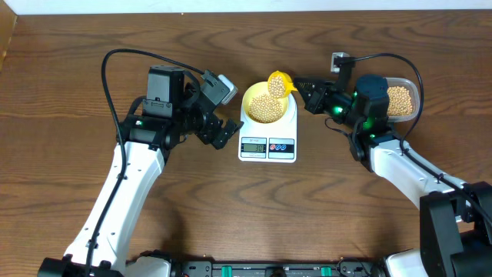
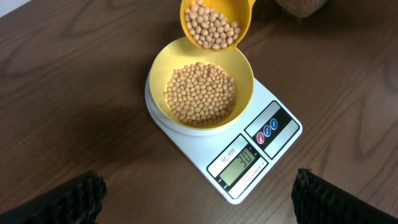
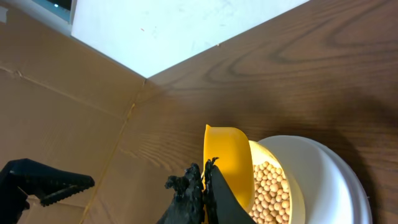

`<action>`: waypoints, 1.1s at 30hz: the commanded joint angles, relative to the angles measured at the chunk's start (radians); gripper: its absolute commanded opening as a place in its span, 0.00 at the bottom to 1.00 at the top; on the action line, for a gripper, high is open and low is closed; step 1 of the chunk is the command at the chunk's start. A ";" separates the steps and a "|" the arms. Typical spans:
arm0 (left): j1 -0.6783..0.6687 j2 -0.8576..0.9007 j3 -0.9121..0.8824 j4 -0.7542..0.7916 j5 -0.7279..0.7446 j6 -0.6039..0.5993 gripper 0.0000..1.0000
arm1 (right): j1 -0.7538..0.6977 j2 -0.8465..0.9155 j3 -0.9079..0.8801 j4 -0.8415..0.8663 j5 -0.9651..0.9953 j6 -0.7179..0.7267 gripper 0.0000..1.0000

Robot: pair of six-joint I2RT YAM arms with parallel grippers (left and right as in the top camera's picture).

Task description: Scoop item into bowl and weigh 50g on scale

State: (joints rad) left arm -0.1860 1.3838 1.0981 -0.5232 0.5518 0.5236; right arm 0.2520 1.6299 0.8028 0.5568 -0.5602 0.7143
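A pale-yellow bowl [image 1: 250,98] partly filled with tan beans [image 1: 266,109] stands on the white scale [image 1: 267,146]. The scale display [image 2: 239,162] reads 30. My right gripper [image 1: 304,88] is shut on the handle of a yellow scoop [image 1: 278,81]. The scoop [image 2: 214,25] is full of beans and tilts over the bowl's far rim [image 2: 245,68]. In the right wrist view the gripper [image 3: 204,177] pinches the scoop [image 3: 227,162] beside the beans [image 3: 270,186]. My left gripper [image 1: 223,109] hovers open just left of the scale, with nothing between its fingers [image 2: 81,193].
A clear plastic container [image 1: 401,98] holding more beans sits at the right, behind the right arm. Cables loop over the table behind both arms. A cardboard wall [image 3: 56,106] stands along the table's left edge.
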 commanded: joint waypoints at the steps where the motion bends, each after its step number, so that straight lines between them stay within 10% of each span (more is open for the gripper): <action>1: 0.002 -0.011 -0.008 0.001 0.013 -0.004 0.97 | 0.006 0.009 0.001 -0.007 0.008 -0.033 0.01; 33: 0.002 -0.011 -0.008 0.001 0.013 -0.004 0.98 | 0.038 0.009 0.001 -0.033 0.008 -0.358 0.01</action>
State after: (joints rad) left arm -0.1860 1.3838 1.0981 -0.5232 0.5518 0.5236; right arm 0.2794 1.6299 0.8028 0.5182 -0.5556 0.3973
